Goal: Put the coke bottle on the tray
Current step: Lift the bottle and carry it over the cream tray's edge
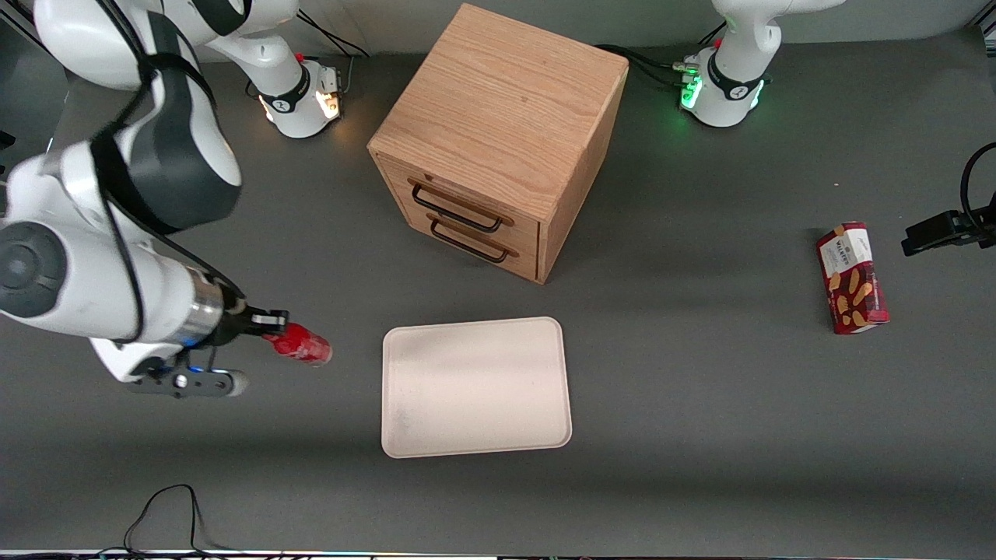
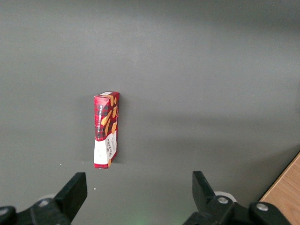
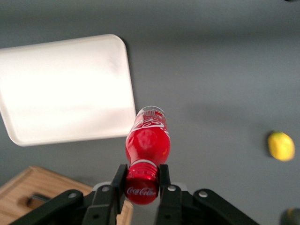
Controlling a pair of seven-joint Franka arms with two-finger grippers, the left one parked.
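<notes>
the wooden drawer cabinet (image 1: pixel 498 140) is standing as the biggest thing on the table, farther from the front camera than everything else in play, both drawers looking closed. just in front of it the tray (image 1: pixel 475 386) is lying flat and bare, nothing sitting on it yet.

toward the working arm's end of the table, the gripper (image 1: pixel 268 320) is hanging beside the tray, apart from its rim, with its jaws clamping the neck and cap of the coke bottle (image 1: pixel 301 344). the bottle is hanging close to upright, its base pointing down, and it is appearing to be clear of the table, though the front view alone is not settling how high. in the right wrist view the gripper (image 3: pixel 142 185) is pinching the coke bottle (image 3: pixel 146 143) just under the cap, with the tray (image 3: pixel 61 89) showing past the bottle's base.

so the pickup is looking done; what is remaining, as i am judging it, is carrying the bottle over the rim, lowering it and letting go.

the red biscuit box (image 1: pixel 852 278) is lying toward the parked arm's end, well apart from all this, and a small yellow fruit (image 3: pixel 281 146) is sitting on the table in the right wrist view.
</notes>
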